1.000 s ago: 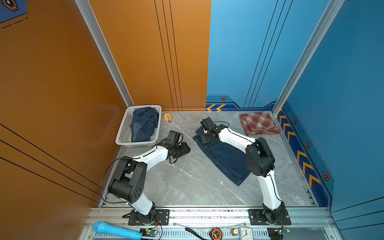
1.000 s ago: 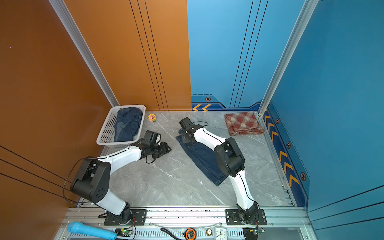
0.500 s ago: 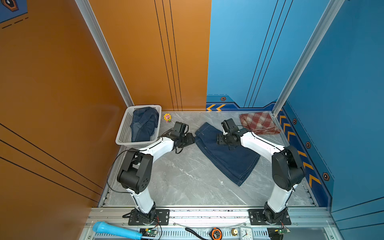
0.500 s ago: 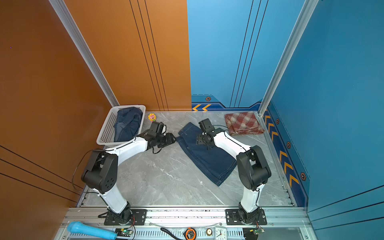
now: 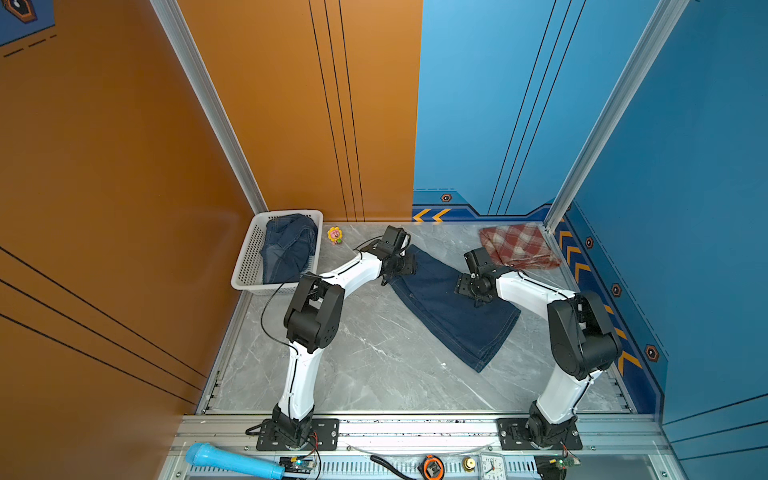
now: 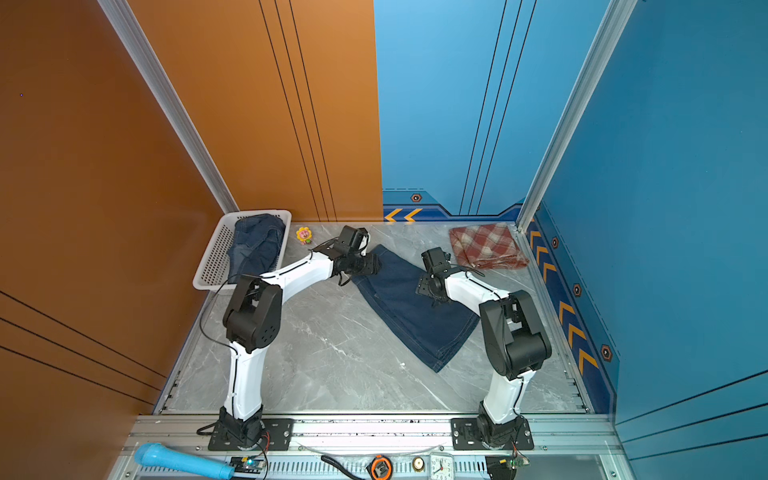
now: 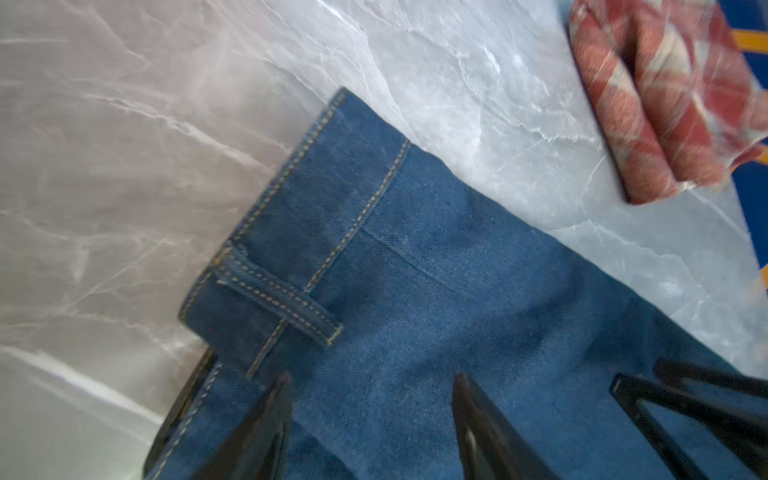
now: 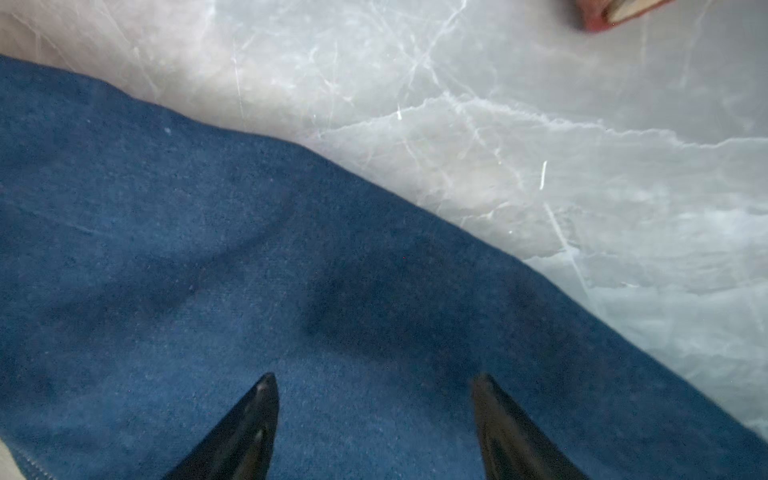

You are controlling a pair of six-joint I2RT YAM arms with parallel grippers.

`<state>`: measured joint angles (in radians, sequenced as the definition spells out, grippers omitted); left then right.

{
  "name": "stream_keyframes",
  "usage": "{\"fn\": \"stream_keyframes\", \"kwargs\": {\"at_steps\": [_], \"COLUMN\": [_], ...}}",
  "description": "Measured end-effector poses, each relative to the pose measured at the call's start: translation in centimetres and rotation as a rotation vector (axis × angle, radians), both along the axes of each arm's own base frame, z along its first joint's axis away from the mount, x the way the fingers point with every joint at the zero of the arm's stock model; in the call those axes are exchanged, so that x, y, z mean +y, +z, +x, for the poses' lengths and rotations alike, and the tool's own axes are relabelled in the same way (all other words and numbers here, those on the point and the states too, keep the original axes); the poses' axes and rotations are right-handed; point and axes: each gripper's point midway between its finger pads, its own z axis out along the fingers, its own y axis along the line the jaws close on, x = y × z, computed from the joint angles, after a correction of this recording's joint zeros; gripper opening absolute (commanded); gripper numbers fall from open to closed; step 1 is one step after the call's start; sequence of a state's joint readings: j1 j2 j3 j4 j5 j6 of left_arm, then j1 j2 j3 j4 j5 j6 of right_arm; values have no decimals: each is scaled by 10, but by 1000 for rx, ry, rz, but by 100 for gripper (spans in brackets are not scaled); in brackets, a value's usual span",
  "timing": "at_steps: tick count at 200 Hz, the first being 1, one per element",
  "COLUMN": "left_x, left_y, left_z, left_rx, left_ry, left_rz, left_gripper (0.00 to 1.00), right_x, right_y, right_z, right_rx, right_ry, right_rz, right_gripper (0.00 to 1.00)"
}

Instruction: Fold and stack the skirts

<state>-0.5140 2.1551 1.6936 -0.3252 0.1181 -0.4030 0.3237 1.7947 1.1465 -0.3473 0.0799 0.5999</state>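
Observation:
A dark blue denim skirt (image 5: pixel 453 307) (image 6: pixel 415 316) lies spread flat on the grey marble table, waistband toward the back left. My left gripper (image 5: pixel 405 266) (image 6: pixel 370 264) hovers over its waistband corner, open; in the left wrist view the gripper (image 7: pixel 372 378) has only flat denim and a belt loop (image 7: pixel 278 303) beneath it. My right gripper (image 5: pixel 467 287) (image 6: pixel 428 286) is open over the skirt's far edge (image 8: pixel 374 378), holding nothing. A folded plaid skirt (image 5: pixel 517 245) (image 6: pixel 486 245) (image 7: pixel 665 95) rests at the back right. Another denim skirt (image 5: pixel 286 249) (image 6: pixel 255 245) is bunched in the basket.
The white perforated basket (image 5: pixel 245 266) (image 6: pixel 208 266) stands at the back left by the orange wall. A small sunflower toy (image 5: pixel 335 235) lies beside it. A blue microphone (image 5: pixel 232 459), a tape measure (image 5: pixel 432 467) and a small clock (image 5: pixel 492 467) sit on the front rail.
My right gripper swept from the skirt's waistband end toward the right, opened, and the denim skirt now lies wider. My left gripper moved right onto the waistband corner.

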Motion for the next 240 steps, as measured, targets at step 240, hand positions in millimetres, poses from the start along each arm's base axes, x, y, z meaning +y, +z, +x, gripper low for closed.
{"fn": "stream_keyframes", "kwargs": {"at_steps": [240], "left_x": [72], "left_y": [40], "left_z": [-85], "left_rx": [126], "left_ry": [102], "left_rz": [16], "left_gripper": [64], "right_x": [62], "right_y": [60], "right_z": [53], "right_rx": [-170], "right_ry": [328], "right_rz": [95], "right_gripper": [82]}}
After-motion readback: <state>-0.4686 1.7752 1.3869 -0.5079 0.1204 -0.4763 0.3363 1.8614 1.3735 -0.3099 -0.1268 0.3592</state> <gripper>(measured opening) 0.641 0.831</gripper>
